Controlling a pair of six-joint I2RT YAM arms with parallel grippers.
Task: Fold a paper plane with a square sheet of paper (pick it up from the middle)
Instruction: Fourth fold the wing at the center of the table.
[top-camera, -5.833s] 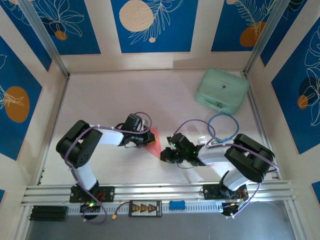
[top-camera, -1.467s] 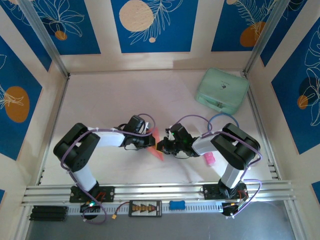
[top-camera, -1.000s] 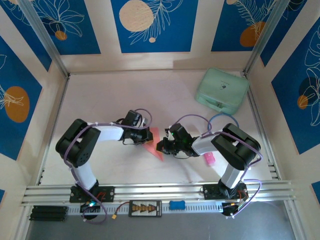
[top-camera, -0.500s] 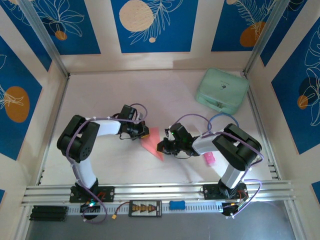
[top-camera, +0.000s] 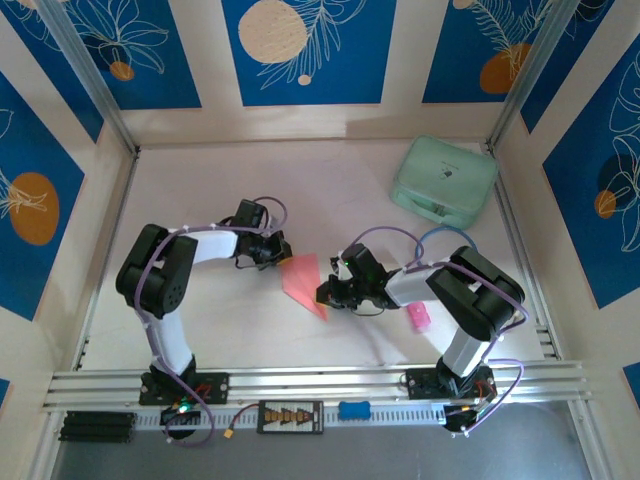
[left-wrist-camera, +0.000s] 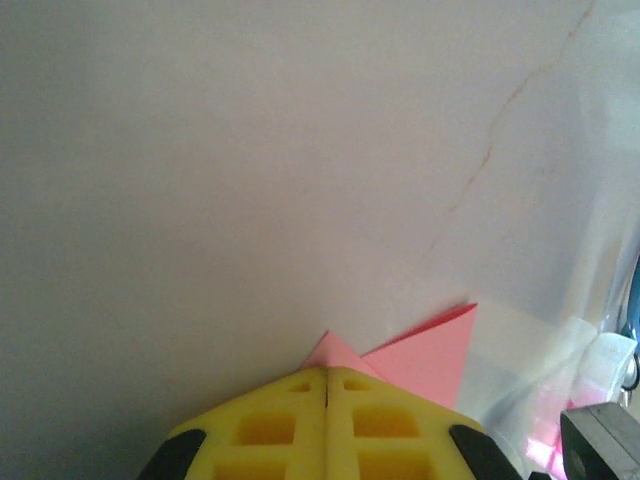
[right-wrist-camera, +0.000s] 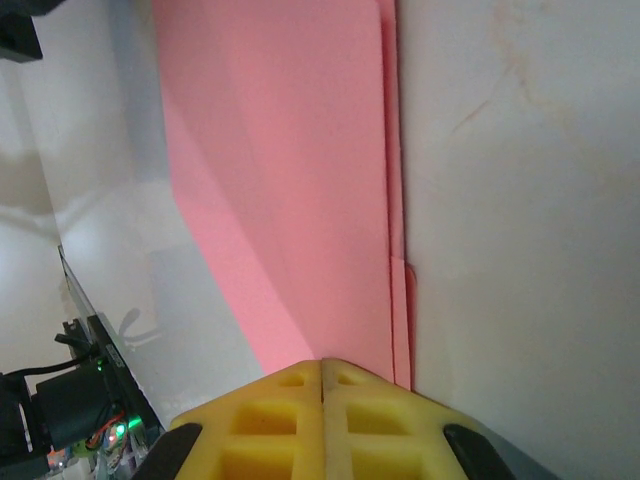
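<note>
Your folded pink paper (top-camera: 302, 280) lies flat near the middle of the tabletop (top-camera: 200, 190), slightly toward its near edge. Your left gripper (top-camera: 281, 257), jaws closed and empty, sits just beside the paper's far-left edge. Your right gripper (top-camera: 322, 296), jaws also closed, meets its near tip, perhaps pressing it down

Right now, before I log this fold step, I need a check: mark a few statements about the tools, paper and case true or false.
1. The left tool and the right tool are both shut. True.
2. The paper lies as an unfolded square. False: it is folded into a pointed shape.
3. The mint-green case sits at the far right of the table. True.
4. The left tool rests on the case. False: it is beside the paper, well away from the case.
</note>
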